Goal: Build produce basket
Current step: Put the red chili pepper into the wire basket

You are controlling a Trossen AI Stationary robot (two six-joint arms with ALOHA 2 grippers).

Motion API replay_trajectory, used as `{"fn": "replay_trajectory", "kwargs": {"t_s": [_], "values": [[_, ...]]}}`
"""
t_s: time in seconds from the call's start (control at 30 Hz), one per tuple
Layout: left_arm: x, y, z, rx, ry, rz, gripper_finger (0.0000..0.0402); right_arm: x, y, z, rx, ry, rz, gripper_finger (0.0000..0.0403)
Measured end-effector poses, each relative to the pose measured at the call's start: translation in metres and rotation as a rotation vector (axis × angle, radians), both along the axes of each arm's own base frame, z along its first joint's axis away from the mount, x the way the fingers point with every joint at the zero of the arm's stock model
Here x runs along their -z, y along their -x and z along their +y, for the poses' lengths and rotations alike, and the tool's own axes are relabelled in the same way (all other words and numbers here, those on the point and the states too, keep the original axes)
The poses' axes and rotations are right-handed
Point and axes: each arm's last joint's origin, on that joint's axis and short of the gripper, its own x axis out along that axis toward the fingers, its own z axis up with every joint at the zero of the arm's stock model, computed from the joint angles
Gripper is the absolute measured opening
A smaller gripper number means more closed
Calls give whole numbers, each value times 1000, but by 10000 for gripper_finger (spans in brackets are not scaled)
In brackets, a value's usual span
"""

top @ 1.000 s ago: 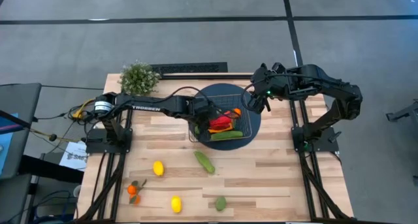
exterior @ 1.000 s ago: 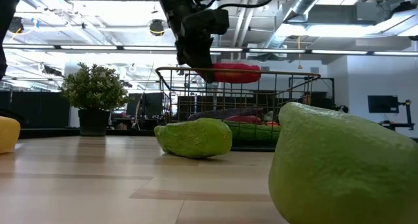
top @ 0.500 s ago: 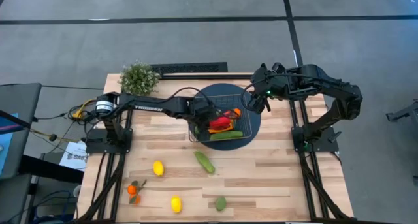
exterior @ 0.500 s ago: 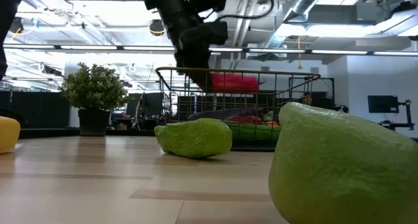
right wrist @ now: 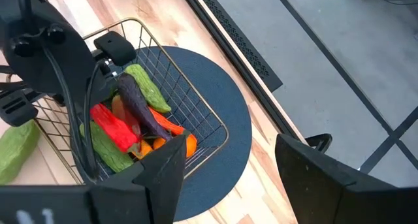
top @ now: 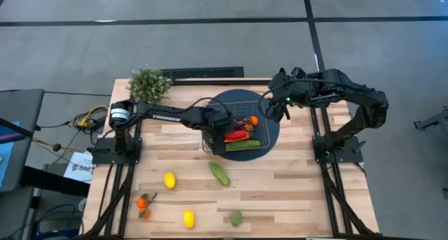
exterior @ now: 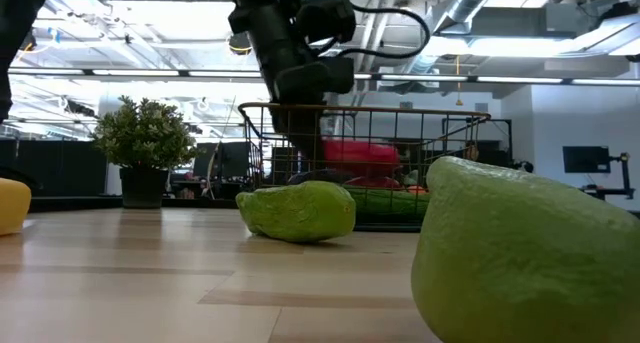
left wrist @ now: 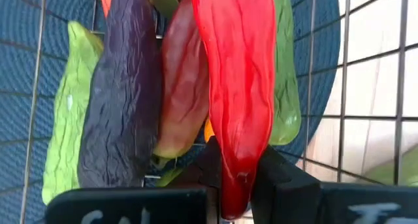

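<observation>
1. Two arms frame the work in the high view: the left arm (top: 168, 117) reaches from the left edge to the frame's centre, while the right arm (top: 336, 86) waits at the upper right, beside the mat.
2. The table (top: 294, 191) carries loose produce across the lower half of the high view, which suggests the basket is only partly filled.
3. The mat (top: 269, 131) sits at centre, apparently marking where the basket belongs.
4. The basket (top: 207, 145) lies on the mat, open side up so pieces can be lowered in from above.
5. The left gripper (top: 225, 125) is over the basket's left part; its fingers are narrowed onto the red pepper's tip, and in the low view the gripper (exterior: 308, 133) dips inside the wire rim.
6. The right gripper (top: 274, 111) hovers at the mat's upper right edge with fingers spread wide and nothing between them, probably kept clear of the other arm.
7. The pepper (left wrist: 238, 87) runs up the centre of the left wrist view, away from the fingers (left wrist: 287, 188) pinching its narrow end at bottom centre, just above the pile, so release looks close.
8. The eggplant (left wrist: 124, 100) and a cucumber (left wrist: 65, 119) lie left of it, already resting in the basket.
9. A loose cucumber (top: 219, 173) lies just below the basket, likely a next pick.
</observation>
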Motion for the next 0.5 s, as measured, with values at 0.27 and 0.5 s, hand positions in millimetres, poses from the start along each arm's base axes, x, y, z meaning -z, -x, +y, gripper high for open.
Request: {"fn": "replay_trajectory", "kwargs": {"t_s": [0.27,0.5], "values": [[0,1,0,0,1,12,16,0,0,0,0,0,0,255],[0,1,0,-5,3,13,35,0,0,0,1,0,0,255]]}}
